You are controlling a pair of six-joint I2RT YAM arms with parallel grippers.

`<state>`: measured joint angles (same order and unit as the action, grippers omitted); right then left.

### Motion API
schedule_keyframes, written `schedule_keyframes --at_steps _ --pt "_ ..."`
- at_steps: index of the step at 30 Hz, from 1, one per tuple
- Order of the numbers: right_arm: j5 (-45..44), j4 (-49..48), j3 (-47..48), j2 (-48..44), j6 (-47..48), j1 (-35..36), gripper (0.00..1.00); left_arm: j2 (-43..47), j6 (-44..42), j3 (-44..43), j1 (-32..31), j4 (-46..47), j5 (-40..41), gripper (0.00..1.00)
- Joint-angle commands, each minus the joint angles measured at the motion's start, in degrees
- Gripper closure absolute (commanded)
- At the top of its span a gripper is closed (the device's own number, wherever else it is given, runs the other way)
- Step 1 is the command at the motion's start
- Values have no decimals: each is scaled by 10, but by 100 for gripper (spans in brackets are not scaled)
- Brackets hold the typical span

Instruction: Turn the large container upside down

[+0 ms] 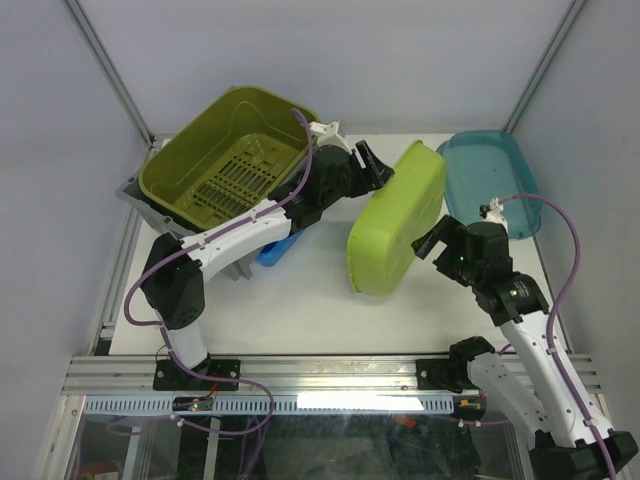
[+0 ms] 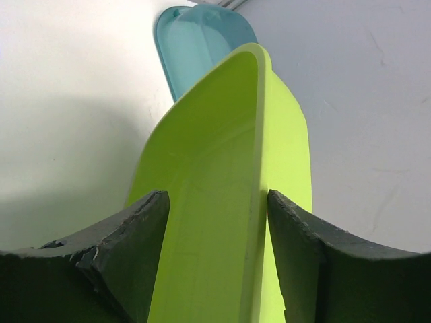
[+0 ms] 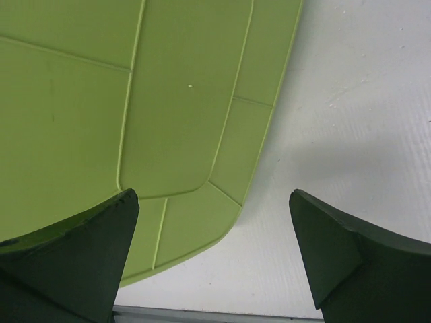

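Observation:
A grey crate shows only as a grey corner at the far left; the olive-green slotted basket (image 1: 225, 150) lies tilted over most of it. The large container, a lime-green tub (image 1: 395, 225), stands on its side mid-table. My left gripper (image 1: 383, 170) is open astride its top rim (image 2: 259, 134), with the right finger (image 2: 296, 235) against the rim and the left finger standing off. My right gripper (image 1: 428, 240) is open just right of the tub's ribbed underside (image 3: 101, 101), holding nothing.
A teal tub (image 1: 490, 180) lies at the back right, also seen beyond the lime tub (image 2: 195, 40). A small blue object (image 1: 272, 252) sits under the left forearm. The white table (image 3: 350, 134) ends at a metal rail along the near edge.

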<state>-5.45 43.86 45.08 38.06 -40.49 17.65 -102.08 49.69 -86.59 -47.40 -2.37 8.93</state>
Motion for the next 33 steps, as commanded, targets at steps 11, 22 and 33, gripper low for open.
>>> schedule_keyframes --at_steps 11,22,33 --pt "67 -112 -54 30 -38 1 2 49 -103 -54 -23 -51 83 36" --pt "59 -121 -25 40 -33 1 2 70 -137 -53 -26 -61 83 38" --pt "-46 -3 18 -46 34 1 2 73 -224 -97 -75 -84 25 38"
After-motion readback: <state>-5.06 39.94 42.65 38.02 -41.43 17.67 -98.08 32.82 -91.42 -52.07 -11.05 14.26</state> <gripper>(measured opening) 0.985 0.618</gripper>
